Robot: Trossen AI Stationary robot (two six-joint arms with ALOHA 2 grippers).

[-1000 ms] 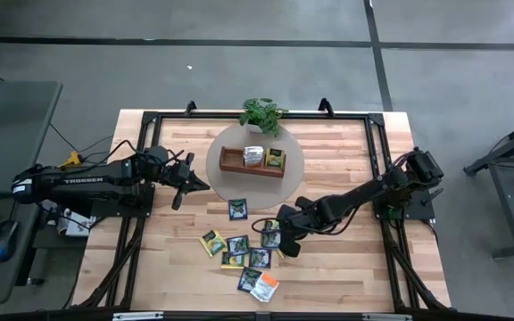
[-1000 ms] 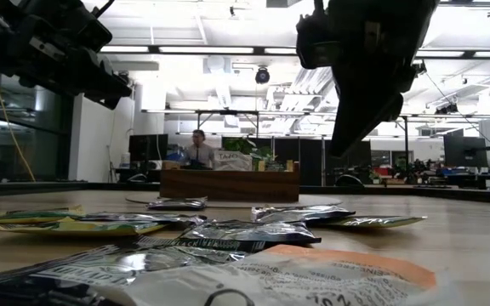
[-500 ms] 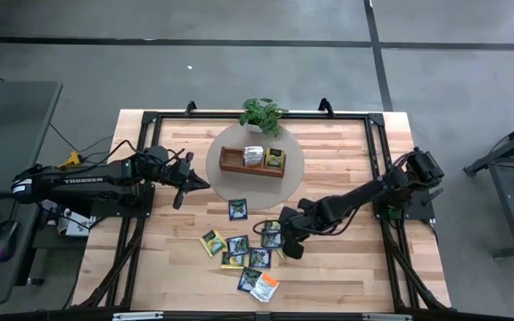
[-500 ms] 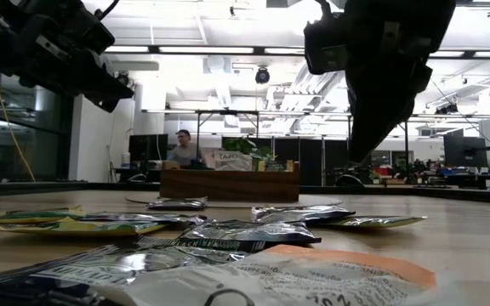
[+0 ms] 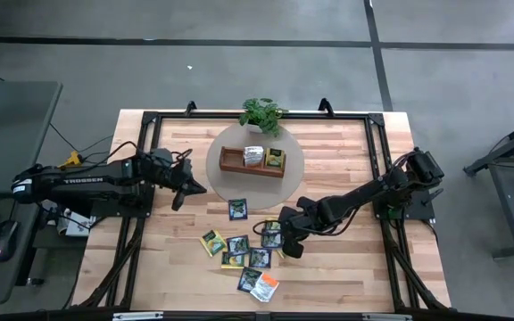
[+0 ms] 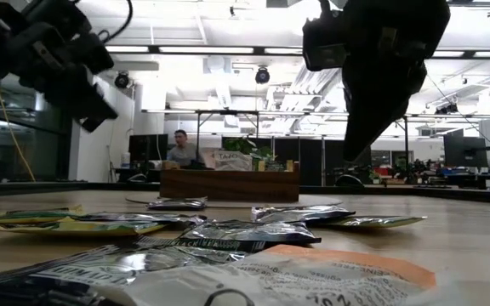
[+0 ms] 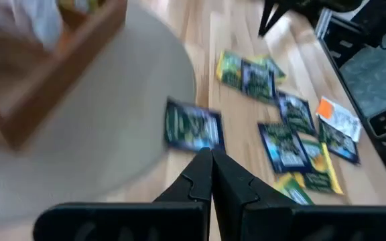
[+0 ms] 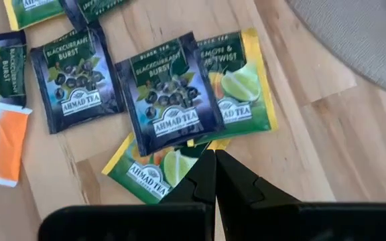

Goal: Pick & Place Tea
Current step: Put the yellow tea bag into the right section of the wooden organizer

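Several tea sachets (image 5: 248, 254) lie flat in a loose cluster on the wooden table, with one dark blue sachet (image 5: 237, 209) apart at the mat's edge. Two more sachets (image 5: 264, 157) sit in the brown tray (image 5: 232, 164). My right gripper (image 5: 286, 246) is shut and hangs above the cluster's right side; in its wrist view it hovers (image 8: 214, 155) over a green-yellow sachet (image 8: 154, 169), next to a dark blue one (image 8: 169, 94). The low view shows it (image 6: 353, 155) clear of the table. My left gripper (image 5: 199, 188), shut, hovers left of the mat, its tips (image 7: 211, 155) pointing at the lone sachet (image 7: 193, 127).
The tray stands on a round grey mat (image 5: 288, 147) at the table's far middle, with a small potted plant (image 5: 261, 114) behind it. A black frame (image 5: 373, 160) runs along the table's edges. Bare wood (image 5: 346, 267) lies right of the cluster. A person sits in the room beyond (image 6: 179, 149).
My left gripper has dropped a little lower, tipping downward. My right gripper has stayed above the cluster with only a slight sideways shift. The sachets have not moved.
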